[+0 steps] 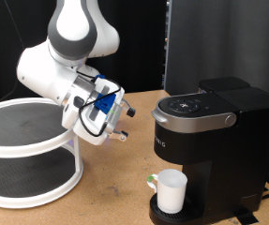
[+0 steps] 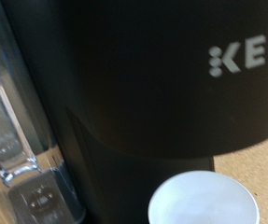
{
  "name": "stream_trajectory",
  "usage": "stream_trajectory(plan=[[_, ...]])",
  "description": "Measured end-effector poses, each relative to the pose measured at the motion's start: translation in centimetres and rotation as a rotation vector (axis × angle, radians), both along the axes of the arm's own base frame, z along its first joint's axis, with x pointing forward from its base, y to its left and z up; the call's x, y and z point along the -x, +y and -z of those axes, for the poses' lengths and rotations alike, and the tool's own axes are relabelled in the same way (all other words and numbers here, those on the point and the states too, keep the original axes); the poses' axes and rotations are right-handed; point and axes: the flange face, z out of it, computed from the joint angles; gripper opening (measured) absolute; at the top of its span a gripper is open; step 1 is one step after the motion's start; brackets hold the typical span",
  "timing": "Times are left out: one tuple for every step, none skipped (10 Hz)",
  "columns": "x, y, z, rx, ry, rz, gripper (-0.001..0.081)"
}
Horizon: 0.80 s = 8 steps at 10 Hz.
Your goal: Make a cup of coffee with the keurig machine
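The claw [image 1: 123, 122] hung above the wooden tabletop [image 1: 115, 178]; to its exterior-view right stood the boxy matte-black keurig machine [image 1: 209, 141], the small white cylindrical cup [image 1: 171, 191] on its drip tray.

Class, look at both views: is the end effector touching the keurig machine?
Apart. The exterior view shows the end effector separated from the keurig machine by visible table.

The cup [image 1: 171, 191] stands on the drip tray of the keurig machine [image 1: 214, 150], lid closed. The gripper [image 1: 125, 122] hovers at the machine's 9 o'clock, clear of it, above the worktop [image 1: 111, 192].
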Motion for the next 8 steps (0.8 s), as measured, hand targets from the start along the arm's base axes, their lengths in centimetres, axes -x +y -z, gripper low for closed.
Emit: stream_trajectory(plan=[[0.1, 0.1, -0.3, -0.034, -0.003, -0.018, 0.0801], [0.3, 0.0, -1.0, -0.076, 0.000, -0.036, 0.0801], [0.4, -0.2, -2.1, -0.110, 0.002, -0.045, 0.0801], [0.6, -0.5, -3.3, -0.130, 0.001, -0.051, 0.0801], [0.8, -0.7, -4.5, -0.139, -0.005, -0.056, 0.0801], [1.1, -1.0, -5.7, -0.141, -0.006, -0.056, 0.0801], [1.4, -1.1, -6.5, -0.138, -0.006, -0.062, 0.0801], [1.8, -1.1, -6.9, -0.137, -0.003, -0.065, 0.0801]])
